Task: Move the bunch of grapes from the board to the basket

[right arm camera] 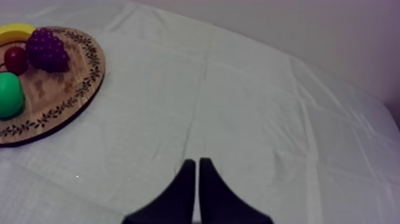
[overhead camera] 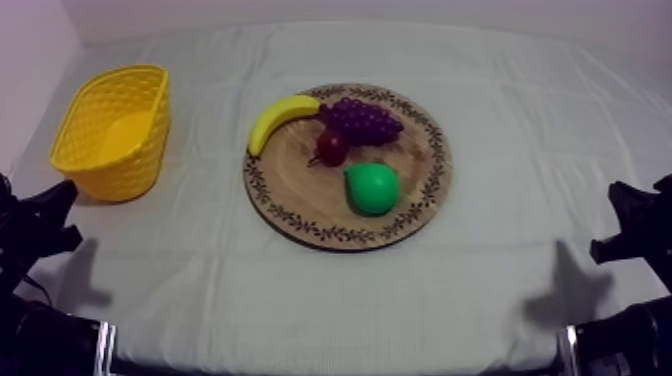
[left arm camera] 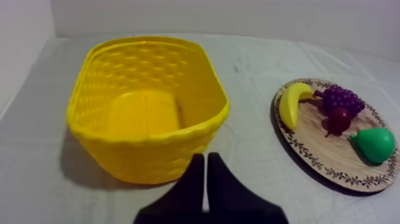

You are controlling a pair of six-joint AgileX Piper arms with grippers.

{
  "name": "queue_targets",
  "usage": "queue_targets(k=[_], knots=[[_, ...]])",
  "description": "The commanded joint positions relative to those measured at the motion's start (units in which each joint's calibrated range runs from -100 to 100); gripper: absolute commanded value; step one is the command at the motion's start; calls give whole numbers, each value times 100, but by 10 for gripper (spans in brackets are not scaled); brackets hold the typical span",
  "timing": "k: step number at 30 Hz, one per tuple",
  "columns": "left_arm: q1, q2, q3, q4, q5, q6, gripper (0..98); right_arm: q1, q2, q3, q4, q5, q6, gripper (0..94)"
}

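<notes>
Pale wall behind table; grey-white cloth creased.

The yellow basket is bright yellow throughout, its walls moulded in a woven lattice. The wooden board is light brown with a fine grain, and a dark leafy vine pattern rings its rim. On it, the banana at 10 o'clock is yellow, the bunch of grapes at 12 deep purple, the small red fruit near the centre dark red, and the pear at 5 green. The cloth is plain grey-white. The left gripper and right gripper are black.
</notes>
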Motion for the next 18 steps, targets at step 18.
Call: queue_targets(k=[18], knots=[[-417, 0, 284, -69, -881, -444, 0, -2, -1, 4, 0, 3, -1, 2]])
